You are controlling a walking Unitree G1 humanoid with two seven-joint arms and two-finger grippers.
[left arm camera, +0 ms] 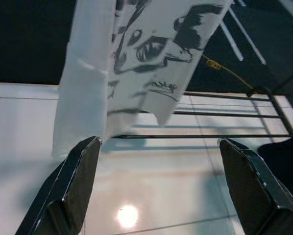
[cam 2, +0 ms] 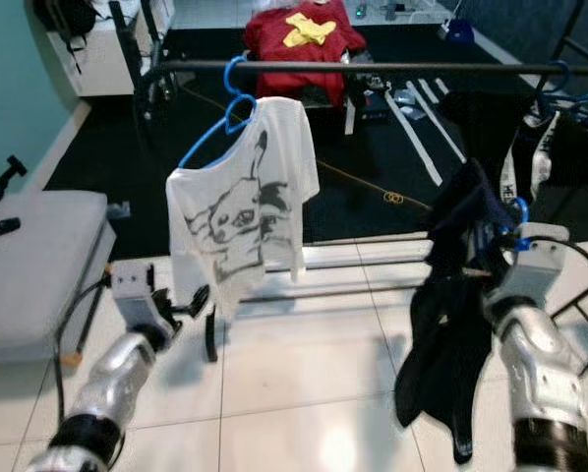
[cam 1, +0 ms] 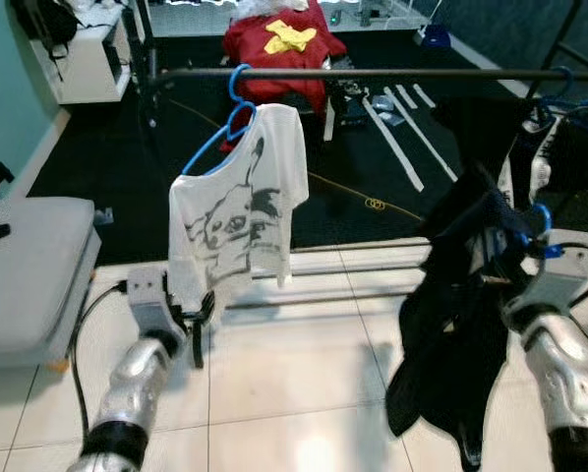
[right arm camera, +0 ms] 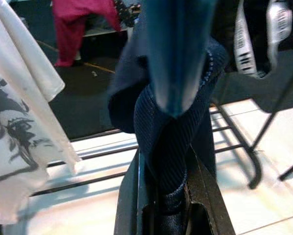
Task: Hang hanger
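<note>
A black rail (cam 1: 373, 74) runs across the scene at head height. A white printed shirt (cam 1: 240, 202) hangs from it on a blue hanger (cam 1: 237, 103). My left gripper (cam 2: 205, 320) is open, just below the shirt's lower hem; in the left wrist view its fingertips (left arm camera: 78, 181) stand wide apart under the cloth. My right gripper (right arm camera: 168, 196) is shut on a dark navy garment (cam 1: 451, 324) on a second blue hanger (cam 1: 542, 231). It holds them below the rail, to the right of the white shirt. The hanger's neck (right arm camera: 178, 49) rises between the fingers.
More dark clothes (cam 1: 559, 138) hang at the rail's right end. The rack's base bars (cam 1: 373, 256) lie on the tiled floor. A grey cushion (cam 1: 29, 275) sits at the left, and a red garment (cam 1: 279, 49) lies on furniture behind the rail, past a black rug (cam 1: 127, 167).
</note>
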